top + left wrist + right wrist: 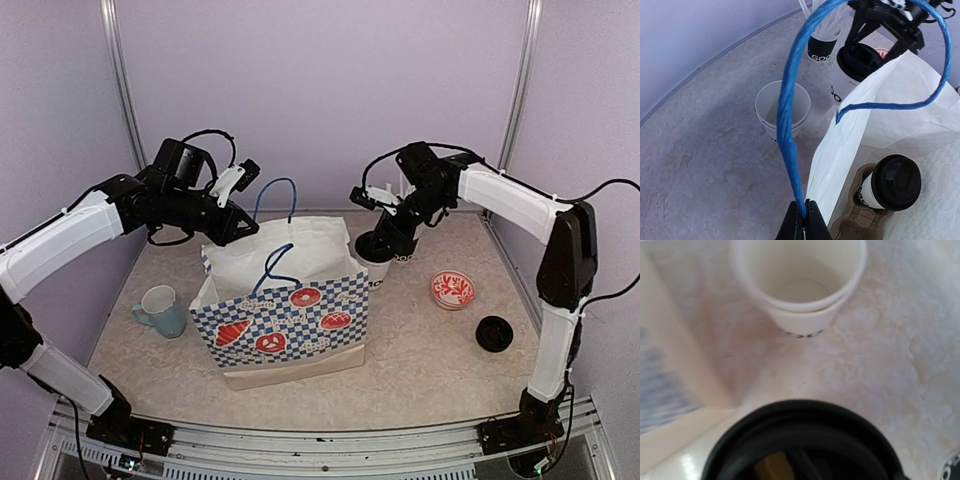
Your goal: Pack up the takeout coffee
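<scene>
Right gripper (385, 240) is directly above a lidded cup (860, 60), fingers hanging down on either side of the black lid. From the left wrist view the jaws look spread about as wide as the lid, and they are holding the cup. The right wrist view shows the lid top close below the camera, no fingers. The cup is held upright just off the table with its long axis vertical, just outside the paper bag (290, 315) at its far right corner. The bag mouth lies toward the robot's left of the cup, so my judgement is the move is lift straight up, clear the bag wall, shift left, then lower. The right arm is clearly the nearer one. Left gripper (805, 222) is clenched on the blue rope handle (790, 125), pulling the back wall of the bag so the mouth gapes. Inside, a second lidded cup (892, 182) already sits upright in a brown cup carrier (860, 220); a free slot beside it is likely but mostly hidden. An open cup (770, 107), unlidded and empty, stands behind the bag near the lidded one. A loose black lid (494, 333) lies well apart on the right. Risk: snagging the bag edge or the handle loop on the way over.
</scene>
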Robot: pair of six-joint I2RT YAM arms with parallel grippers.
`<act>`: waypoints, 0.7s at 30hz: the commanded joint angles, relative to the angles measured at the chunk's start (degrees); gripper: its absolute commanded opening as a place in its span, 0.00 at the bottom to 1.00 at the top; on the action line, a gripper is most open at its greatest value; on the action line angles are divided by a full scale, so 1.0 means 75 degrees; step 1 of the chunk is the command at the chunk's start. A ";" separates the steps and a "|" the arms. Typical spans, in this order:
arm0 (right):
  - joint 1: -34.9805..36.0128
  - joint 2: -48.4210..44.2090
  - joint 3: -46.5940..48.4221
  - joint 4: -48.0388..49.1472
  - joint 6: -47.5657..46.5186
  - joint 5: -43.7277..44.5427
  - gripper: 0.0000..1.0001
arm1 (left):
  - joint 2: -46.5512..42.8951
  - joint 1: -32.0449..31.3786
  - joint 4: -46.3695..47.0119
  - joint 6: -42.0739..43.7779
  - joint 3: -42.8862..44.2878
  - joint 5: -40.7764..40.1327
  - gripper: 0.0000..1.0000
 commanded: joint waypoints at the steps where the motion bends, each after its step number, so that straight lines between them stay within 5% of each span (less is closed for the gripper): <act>1: 0.0016 -0.1318 -0.1034 0.0098 -0.0385 -0.0319 0.64 | 0.0158 0.0166 0.1129 -0.0243 -0.0112 0.0128 0.03; 11: 0.0010 -0.3784 -0.4177 -0.0116 -0.1580 0.0373 0.63 | 0.1060 0.0259 0.1899 -0.0391 0.0515 0.0734 0.03; 21: 0.0377 -0.4626 -0.5073 -0.0913 -0.2254 -0.0878 0.61 | 0.2535 0.0260 0.1649 -0.0032 0.2083 0.1362 0.04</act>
